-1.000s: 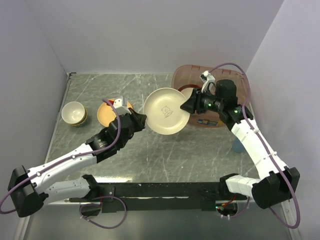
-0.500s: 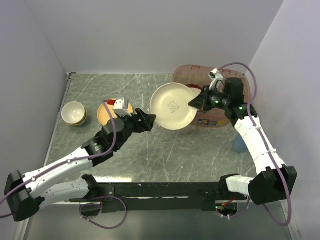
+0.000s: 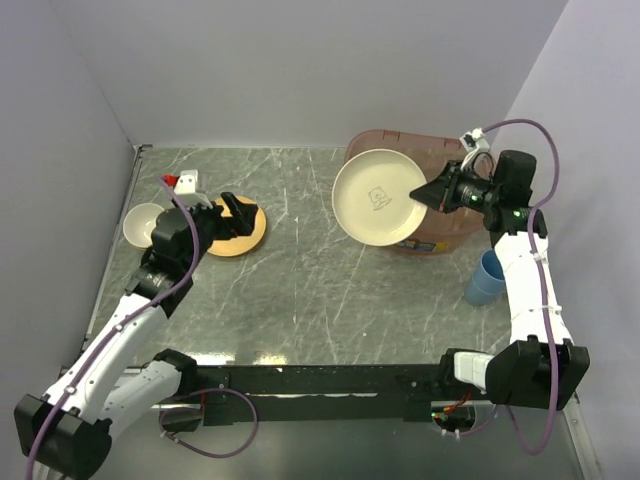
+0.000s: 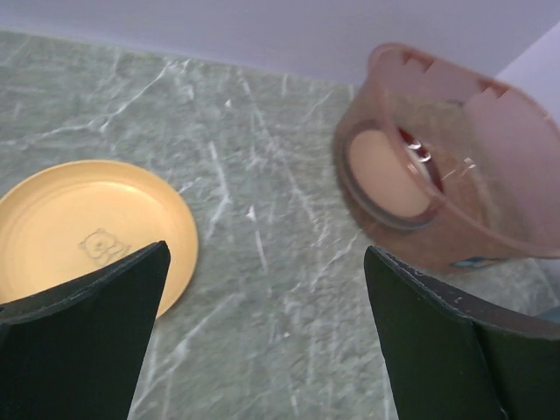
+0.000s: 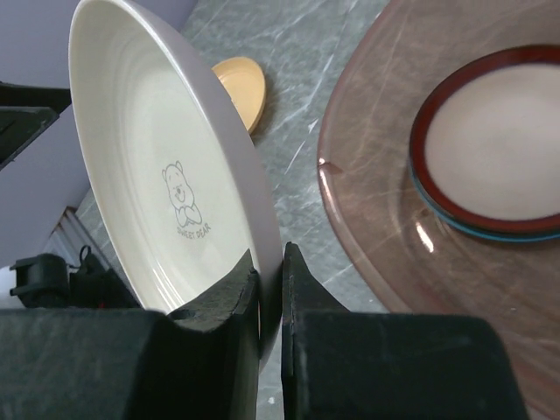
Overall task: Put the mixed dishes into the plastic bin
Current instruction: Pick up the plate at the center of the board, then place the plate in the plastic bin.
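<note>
Right fingers (image 5: 223, 302): pinching shut on the rim of the cream plate (image 3: 380, 197), which is being held roughly flat, raised at the left rim of the bin (image 3: 395, 136). The bin's opening is lying just past the plate, on the fingers' own side, and a red-rimmed bowl (image 5: 499, 140) is sitting inside. This is the nearer pair to the bin, so moving the plate over it looks due.
Left fingers (image 4: 87, 337): gaping wide, holding nothing, hovering beside the orange plate (image 4: 87, 227) on the worktop (image 3: 300, 290).

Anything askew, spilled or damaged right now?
Nothing spilled or broken. The cream plate is roughly level: the right gripper pinches its rim, holding it beside the plastic bin.
</note>
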{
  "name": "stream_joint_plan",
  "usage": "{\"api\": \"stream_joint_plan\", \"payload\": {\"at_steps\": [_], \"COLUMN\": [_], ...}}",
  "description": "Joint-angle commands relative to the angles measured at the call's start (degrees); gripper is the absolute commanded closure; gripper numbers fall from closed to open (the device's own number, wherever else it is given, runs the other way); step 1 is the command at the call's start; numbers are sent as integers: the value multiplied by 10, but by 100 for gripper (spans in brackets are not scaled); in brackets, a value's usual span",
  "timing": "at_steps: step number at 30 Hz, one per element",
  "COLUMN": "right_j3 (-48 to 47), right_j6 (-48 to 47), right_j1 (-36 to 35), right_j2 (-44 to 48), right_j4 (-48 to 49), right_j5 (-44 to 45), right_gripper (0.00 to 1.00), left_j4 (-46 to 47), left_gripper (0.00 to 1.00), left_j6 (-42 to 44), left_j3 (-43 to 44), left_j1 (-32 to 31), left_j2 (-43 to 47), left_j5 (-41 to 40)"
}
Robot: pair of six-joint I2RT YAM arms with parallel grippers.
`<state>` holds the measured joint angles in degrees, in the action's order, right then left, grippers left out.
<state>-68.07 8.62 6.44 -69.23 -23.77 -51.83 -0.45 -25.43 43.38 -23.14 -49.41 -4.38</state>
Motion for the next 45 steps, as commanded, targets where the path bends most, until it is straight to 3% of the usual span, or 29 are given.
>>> {"api": "stream_joint_plan", "payload": {"at_steps": [1, 12, 25, 45], "right_j3": [-51, -120, -228, -340], "right_j6": [-29, -72, -110, -122], "right_j1": [18, 39, 54, 54], "right_j2": [3, -59, -188, -339], "right_j4": [-10, -70, -127, -161], "right_j5": [-17, 34, 109, 125], "right_gripper": [100, 100, 100, 100], "left_j4": [-56, -101, -99, -101], "left_gripper": [1, 1, 1, 1], "left_j6": [43, 103, 108, 112], "left_j3": [60, 29, 27, 26], "left_j1": [57, 77, 76, 77], "left_j2": [-19, 0, 7, -12], "left_j5": [74, -51, -41, -38]}}
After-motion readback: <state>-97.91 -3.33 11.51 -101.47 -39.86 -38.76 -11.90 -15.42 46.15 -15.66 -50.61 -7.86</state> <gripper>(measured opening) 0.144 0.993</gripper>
